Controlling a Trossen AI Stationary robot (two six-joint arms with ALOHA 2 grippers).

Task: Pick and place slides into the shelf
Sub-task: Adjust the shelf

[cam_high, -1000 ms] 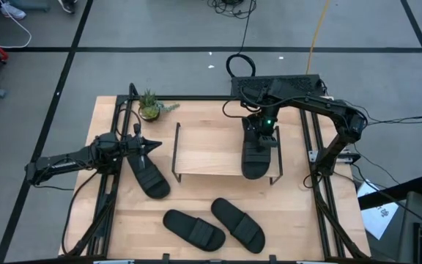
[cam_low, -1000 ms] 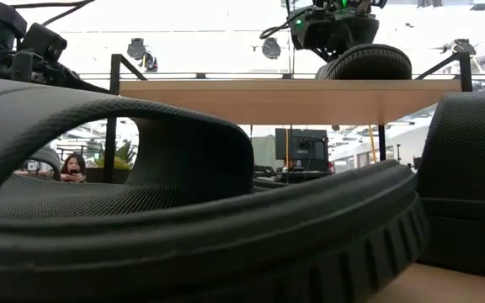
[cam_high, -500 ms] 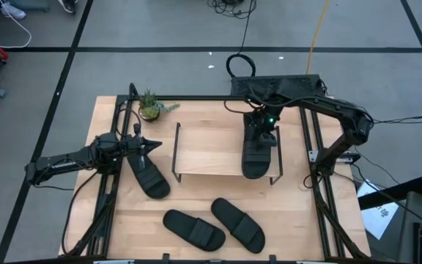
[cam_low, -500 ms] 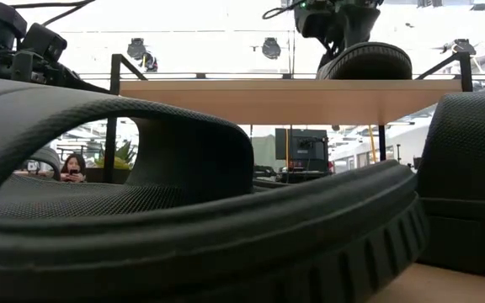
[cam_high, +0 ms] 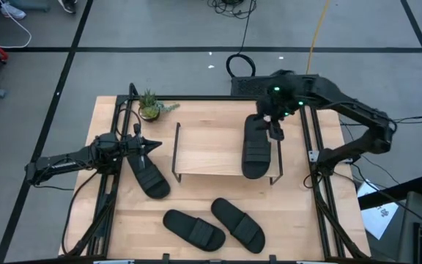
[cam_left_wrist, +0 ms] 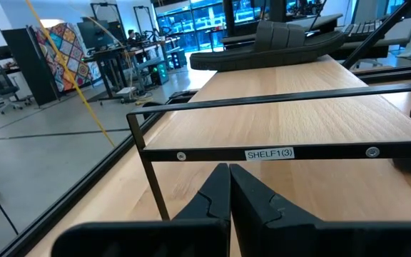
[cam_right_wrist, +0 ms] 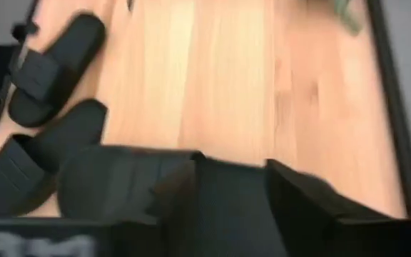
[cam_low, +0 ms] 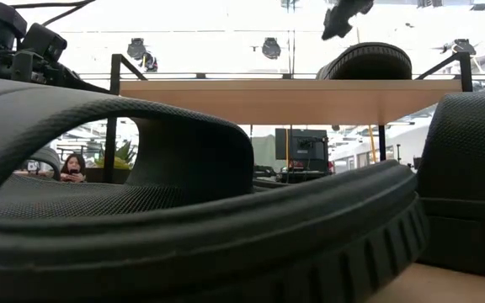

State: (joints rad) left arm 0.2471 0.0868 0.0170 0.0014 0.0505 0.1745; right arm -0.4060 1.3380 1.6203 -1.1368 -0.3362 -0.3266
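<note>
The shelf stands mid-table, a light plank on black wire legs. One black slide lies sole-down on the plank's right part, also seen in the low view and the left wrist view. My right gripper hangs open above that slide's far end, clear of it. My left gripper is shut and hovers left of the shelf, pointing at its left end. A second slide lies on the table below the left gripper. Two more slides lie near the near edge.
A small potted plant stands at the table's far left corner. The black table frame runs along both sides. Bare wood shows on the shelf's left half and between shelf and near slides. A person sits in the room behind.
My right gripper has let go of the slide on the shelf, risen, and drawn back toward the table's far right corner. The slide stays where it lay on the plank. The left arm has kept still.
</note>
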